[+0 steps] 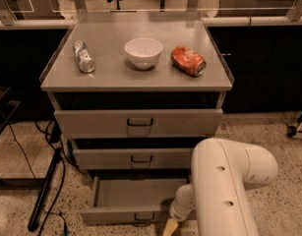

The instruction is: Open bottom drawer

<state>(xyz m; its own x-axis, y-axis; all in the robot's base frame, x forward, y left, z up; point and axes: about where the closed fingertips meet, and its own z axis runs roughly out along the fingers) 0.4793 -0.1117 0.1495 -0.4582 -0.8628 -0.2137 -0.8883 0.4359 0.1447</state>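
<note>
The end effector (170, 226) shows as a pale tan, wedge-shaped tip at the very bottom of the view, at the arm's narrow end. Just above it and to its right is a short white wrist collar (182, 206), rounded and stepped in rings. Above and to the right of that rises the arm (236, 181), a thick, smooth, glossy white tube with a rounded elbow. Two small dark round holes (220, 169) mark its near face, one above the other.

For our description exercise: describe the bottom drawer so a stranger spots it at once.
Find the grey cabinet holding a bowl. The bottom drawer is lowest of three, the claw beside its front. Only it is pulled far out, its inside showing.
</note>
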